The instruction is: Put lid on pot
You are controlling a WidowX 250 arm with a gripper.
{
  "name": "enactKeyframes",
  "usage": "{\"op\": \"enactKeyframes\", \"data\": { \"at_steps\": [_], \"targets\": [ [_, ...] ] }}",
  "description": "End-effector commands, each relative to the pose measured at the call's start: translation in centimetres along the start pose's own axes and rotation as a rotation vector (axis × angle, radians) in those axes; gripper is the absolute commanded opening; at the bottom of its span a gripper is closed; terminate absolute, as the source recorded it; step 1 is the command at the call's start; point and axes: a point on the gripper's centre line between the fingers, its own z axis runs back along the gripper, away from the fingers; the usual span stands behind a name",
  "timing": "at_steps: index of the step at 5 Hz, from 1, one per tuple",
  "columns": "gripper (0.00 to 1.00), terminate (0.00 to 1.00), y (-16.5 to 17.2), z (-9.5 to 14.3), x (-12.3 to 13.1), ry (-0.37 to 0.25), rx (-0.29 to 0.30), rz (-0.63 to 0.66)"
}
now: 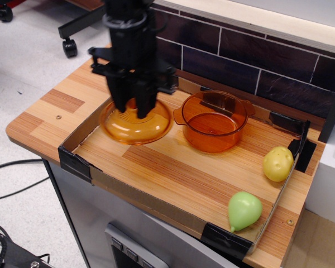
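We're in the carry step: gripper is closed on the lid at its centre knob, lid looks lifted off the table, upper left of centre in frame. Pot sits open just right of the lid, rims near, not touching afaict. Next move, imo: shift lid right until centred over pot, keep it level, lower till rim seats, then let go. Potato & green pear lower right, well clear
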Motion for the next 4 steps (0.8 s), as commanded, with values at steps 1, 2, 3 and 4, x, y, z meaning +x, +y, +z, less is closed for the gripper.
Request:
{"op": "enactKeyframes", "data": {
  "at_steps": [1, 2, 3, 4],
  "targets": [
    [0.00, 0.00, -3.5, 0.7, 3.3, -0.048, -0.008, 0.032],
    [0.00, 0.00, -5.1, 0.2, 4.1, -0.081, -0.019, 0.036],
    [0.00, 0.00, -6.3, -0.1, 4.8, -0.082, -0.019, 0.042],
    [0.00, 0.00, -7.0, -0.7, 6.0, -0.068, -0.010, 0.058]
  ]
}}
